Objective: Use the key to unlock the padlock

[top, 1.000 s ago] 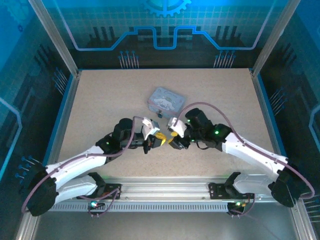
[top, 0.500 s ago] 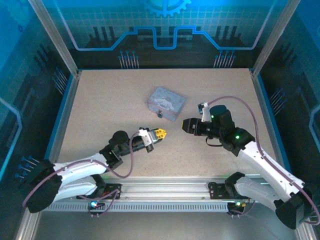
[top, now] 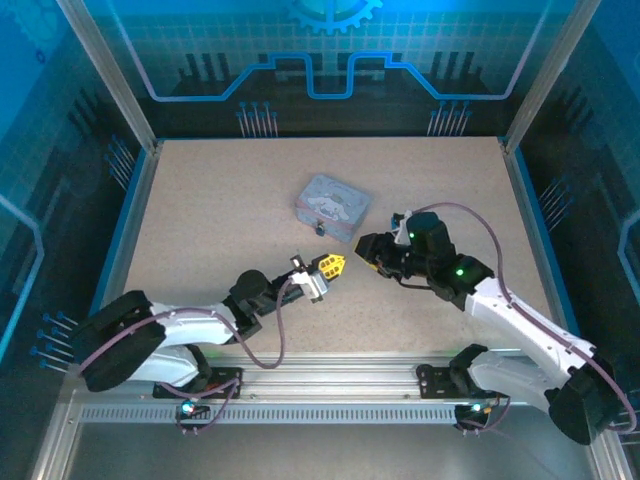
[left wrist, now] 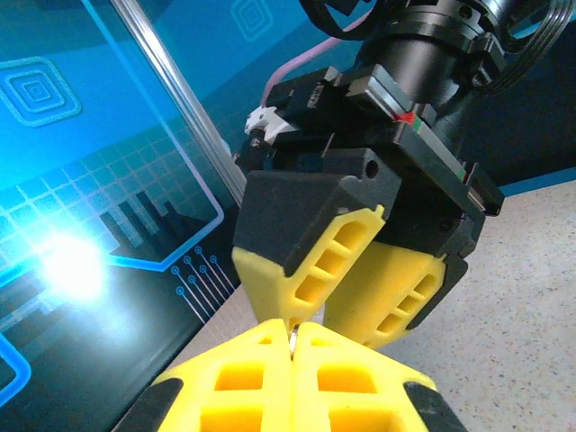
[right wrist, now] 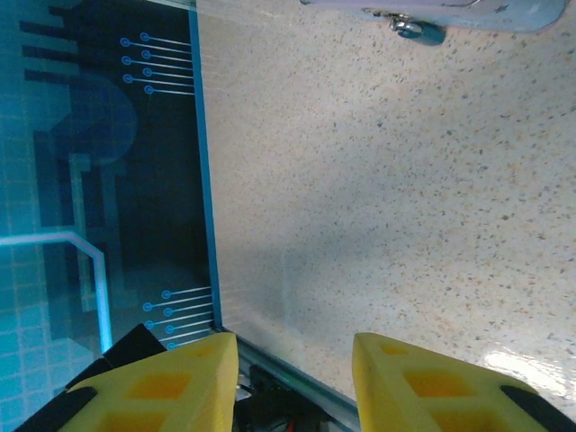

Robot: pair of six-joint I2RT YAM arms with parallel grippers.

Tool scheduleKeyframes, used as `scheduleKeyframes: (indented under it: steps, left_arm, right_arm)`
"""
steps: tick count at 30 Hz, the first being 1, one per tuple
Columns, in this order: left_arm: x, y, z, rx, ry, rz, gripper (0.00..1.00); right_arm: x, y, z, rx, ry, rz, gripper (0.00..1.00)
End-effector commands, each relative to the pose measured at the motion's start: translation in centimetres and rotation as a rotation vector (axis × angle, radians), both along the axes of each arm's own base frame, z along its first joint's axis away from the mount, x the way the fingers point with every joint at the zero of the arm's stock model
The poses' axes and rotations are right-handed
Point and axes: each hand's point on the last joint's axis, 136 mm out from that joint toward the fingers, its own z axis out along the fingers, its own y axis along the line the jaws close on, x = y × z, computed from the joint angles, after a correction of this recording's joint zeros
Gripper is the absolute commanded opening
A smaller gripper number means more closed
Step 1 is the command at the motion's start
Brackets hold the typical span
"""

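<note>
The pale tin [top: 333, 203] lies mid-table, and the tiny dark padlock [top: 320, 229] hangs at its near edge. In the right wrist view the padlock [right wrist: 418, 30] shows under the tin [right wrist: 468, 11] at the top. My left gripper [top: 331, 265] is shut, with a thin metal sliver, the key [left wrist: 293, 339], pinched between its yellow tips [left wrist: 294, 349]. Facing it at close range is my right gripper [top: 364, 249], which fills the left wrist view [left wrist: 322, 319]. Its jaws stand apart [right wrist: 292, 378] with nothing between them. Both grippers hover just in front of the tin.
The speckled tabletop [top: 220, 200] is ringed by a blue rim [right wrist: 205, 180] and glowing blue panels. The right arm's pink cable [top: 480, 215] loops above its wrist.
The left arm has risen a little and its gripper moved slightly right. The right gripper has risen a little too.
</note>
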Motion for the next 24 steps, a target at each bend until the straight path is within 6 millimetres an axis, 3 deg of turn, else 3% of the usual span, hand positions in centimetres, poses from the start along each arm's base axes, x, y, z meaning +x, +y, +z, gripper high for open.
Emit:
scheduleKeyframes:
  steps: [1, 24]
  left_arm:
    - [0.1, -0.4, 2.5, -0.064, -0.103, 0.010, 0.00]
    - [1.8, -2.2, 0.2, 0.028, -0.128, 0.055, 0.00]
  right_arm:
    - [0.6, 1.2, 2.6, 0.090, -0.012, -0.010, 0.36]
    - [1.2, 2.0, 2.7, 0.137, 0.027, -0.021, 0.25]
